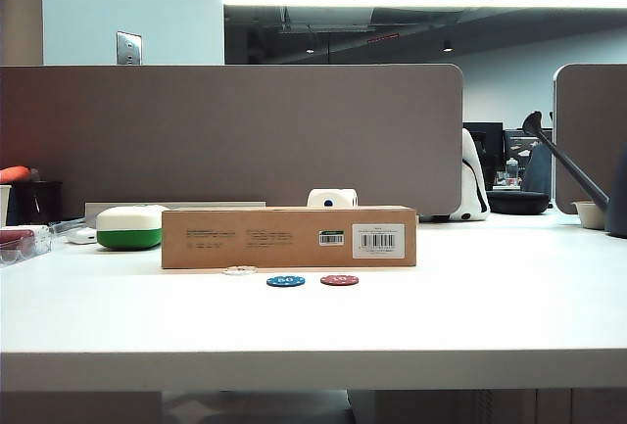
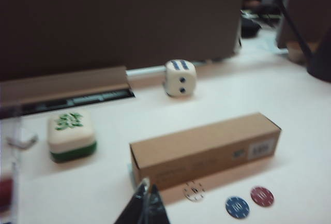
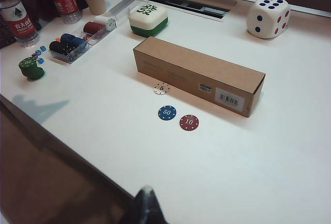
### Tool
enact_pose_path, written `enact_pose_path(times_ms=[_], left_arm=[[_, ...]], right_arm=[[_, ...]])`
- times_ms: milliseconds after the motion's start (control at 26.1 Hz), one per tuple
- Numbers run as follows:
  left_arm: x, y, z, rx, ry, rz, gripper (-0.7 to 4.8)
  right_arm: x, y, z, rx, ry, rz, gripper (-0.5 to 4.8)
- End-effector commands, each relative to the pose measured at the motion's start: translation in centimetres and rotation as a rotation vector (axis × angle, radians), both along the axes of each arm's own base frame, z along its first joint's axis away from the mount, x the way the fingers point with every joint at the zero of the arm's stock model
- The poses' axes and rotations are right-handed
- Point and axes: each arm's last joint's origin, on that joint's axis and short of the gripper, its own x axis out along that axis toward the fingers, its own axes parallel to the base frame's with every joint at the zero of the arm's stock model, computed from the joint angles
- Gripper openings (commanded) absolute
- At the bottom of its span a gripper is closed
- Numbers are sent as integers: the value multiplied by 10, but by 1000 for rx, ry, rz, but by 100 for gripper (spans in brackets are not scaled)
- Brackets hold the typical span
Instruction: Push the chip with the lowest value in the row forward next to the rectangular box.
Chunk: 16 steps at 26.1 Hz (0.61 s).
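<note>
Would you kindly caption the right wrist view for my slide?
White chip beside the rectangular box, ahead of blue and red; right gripper hovering clear.

The white chip (image 3: 162, 88), marked 5, lies flat left of frame centre just beside the long brown rectangular box (image 3: 199, 74), ahead of the blue and red row (image 3: 178, 118).

Left gripper (image 2: 145, 206) cut off by the frame edge with only dark fingertips visible, right gripper (image 3: 146, 208) likewise cropped, jaw gap unclear on both, rectangular box (image 2: 204, 149) print blurred and unreadable.
</note>
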Motion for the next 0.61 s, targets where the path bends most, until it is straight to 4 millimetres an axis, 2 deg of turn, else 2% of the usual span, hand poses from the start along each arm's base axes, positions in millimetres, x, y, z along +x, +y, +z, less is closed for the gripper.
enact_pose_path(times_ms=[38,191,345,421,498,613], left_arm=[[-9,13,8,-20,-74,87,-5],[-29,31,15,-33,-170,231,-5],[-45,36,12,20,-181,285,-5],[-50,38,4,82,-167,340,-5],[-48,39,-14,85,-174,358,-5],[-39,39,-55,40,-168,356,-5]], right_arm=[[0,0,2,9,-12,-1,-9],[0,0,2,9,-12,-1,-9],[-1,0,2,10,-12,-1,-9],[-1,-1,2,10,-13,-1,-9],[-1,-1,2,11,-13,0,-9],[-1,-1,2,11,-14,0,-9]])
